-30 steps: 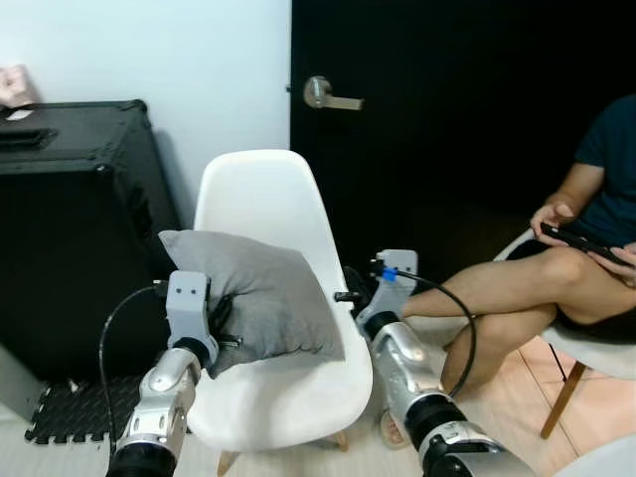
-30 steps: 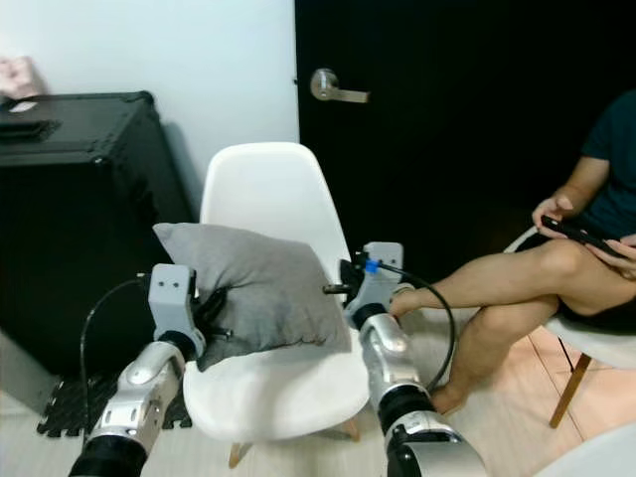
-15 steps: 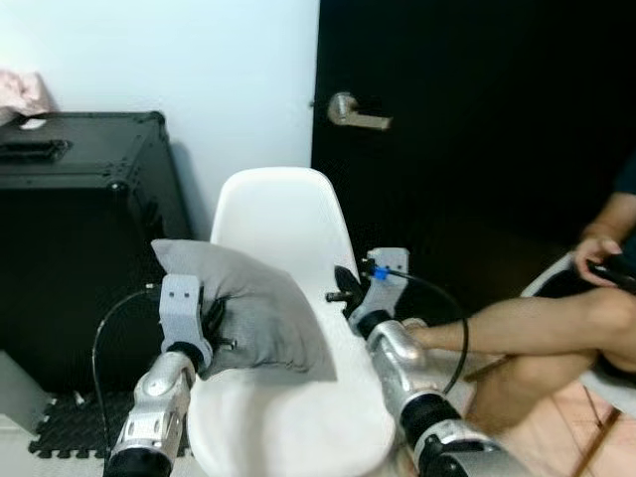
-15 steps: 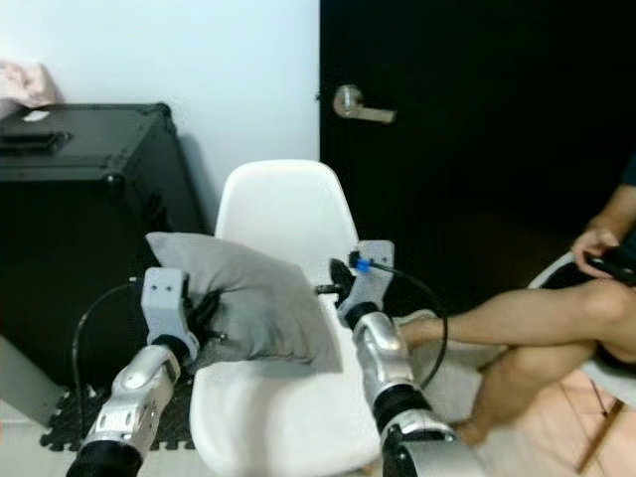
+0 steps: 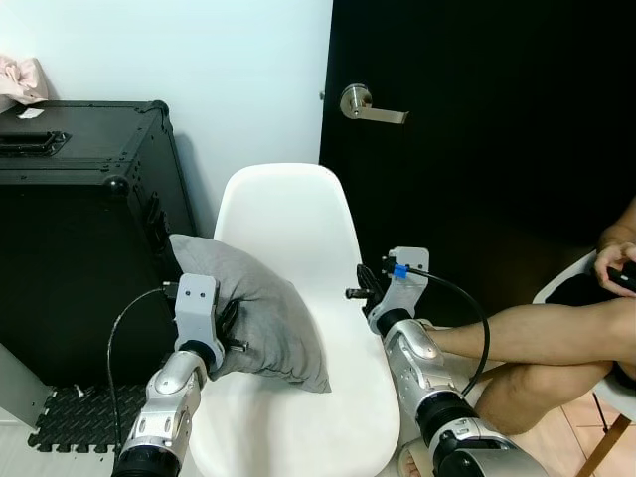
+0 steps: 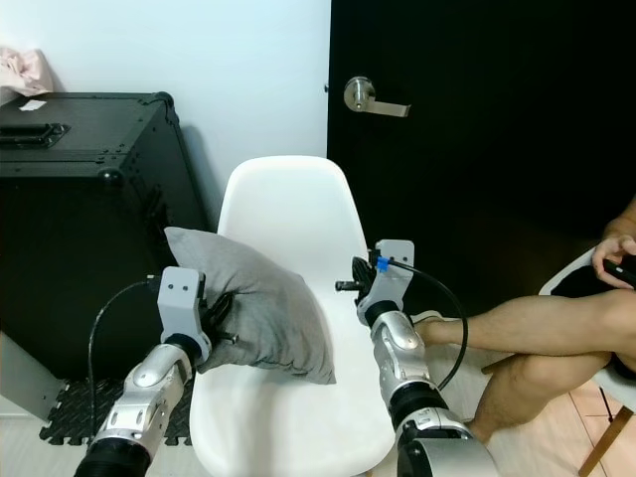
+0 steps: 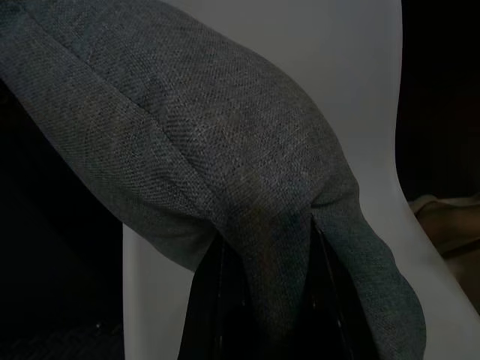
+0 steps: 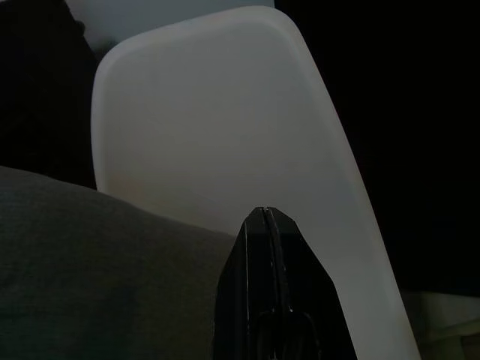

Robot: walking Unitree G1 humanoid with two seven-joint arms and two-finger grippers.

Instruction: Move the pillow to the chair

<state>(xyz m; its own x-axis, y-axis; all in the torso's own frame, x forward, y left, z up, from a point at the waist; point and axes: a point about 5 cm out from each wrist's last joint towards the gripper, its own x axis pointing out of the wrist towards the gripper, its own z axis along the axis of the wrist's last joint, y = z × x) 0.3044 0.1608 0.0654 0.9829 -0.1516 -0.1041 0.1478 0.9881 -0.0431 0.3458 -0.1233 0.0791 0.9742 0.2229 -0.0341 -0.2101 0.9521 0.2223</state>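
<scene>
A grey pillow (image 5: 256, 308) rests tilted over the left side of the white chair (image 5: 298, 224), its lower corner on the seat. My left gripper (image 5: 227, 323) is shut on the pillow's left edge; in the left wrist view the grey fabric (image 7: 225, 157) is pinched between the black fingers (image 7: 217, 315). My right gripper (image 5: 366, 286) hovers by the chair's right edge, clear of the pillow. In the right wrist view its fingers (image 8: 262, 255) lie pressed together, shut on nothing, with the chair back (image 8: 217, 135) ahead.
A black case (image 5: 79, 229) stands left of the chair, with pink cloth (image 5: 20, 78) on top. Behind the chair is a black door with a lever handle (image 5: 370, 104). A person sits at the right, bare legs (image 5: 537, 343) close to my right arm. Black floor mat (image 5: 70, 422) lies lower left.
The camera has shifted, so the whole scene sits differently. The pillow stays over the seat's left side, still in my left gripper. My right gripper stays beside the chair.
</scene>
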